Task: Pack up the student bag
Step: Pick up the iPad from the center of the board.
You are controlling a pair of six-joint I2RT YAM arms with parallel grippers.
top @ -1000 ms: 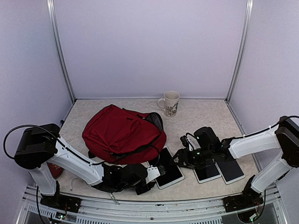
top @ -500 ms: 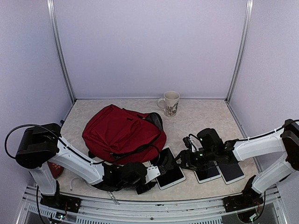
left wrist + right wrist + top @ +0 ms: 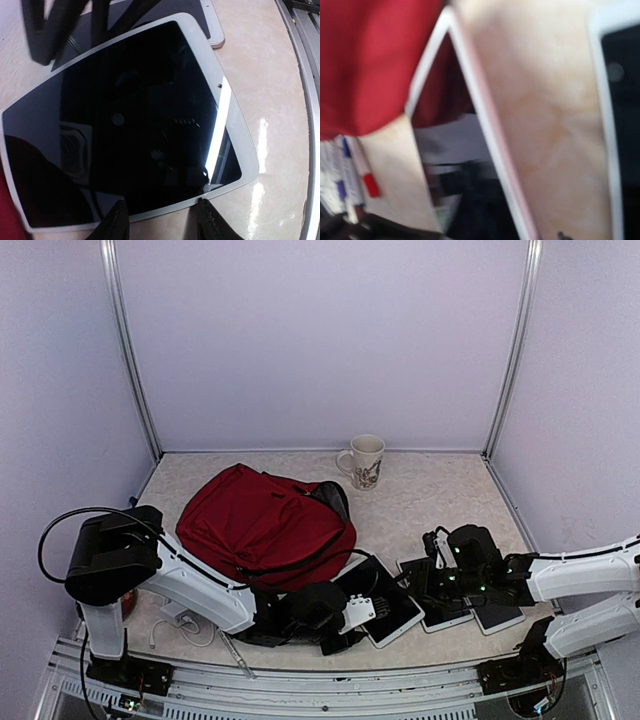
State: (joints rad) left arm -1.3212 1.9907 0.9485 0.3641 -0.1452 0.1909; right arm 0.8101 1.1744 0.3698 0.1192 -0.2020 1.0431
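On the table [image 3: 430, 490] beside the student bag [image 3: 262, 525], tablets [image 3: 445, 610] lie unpacked (nothing visibly inside yet); left gripper [image 3: 161, 209] part-open over the nearest tablet [image 3: 125, 125], right gripper [image 3: 420, 575] part-open

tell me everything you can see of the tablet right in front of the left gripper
The tablet is a thin slab: glossy black screen, dark and mirroring what is above it, inside a pale silvery frame with rounded corners. It lies screen up on the beige table, askew, close beside the student bag. The left gripper has its spread fingertips at the near edge; whether they touch it is unclear. Just beyond lies a second tablet.
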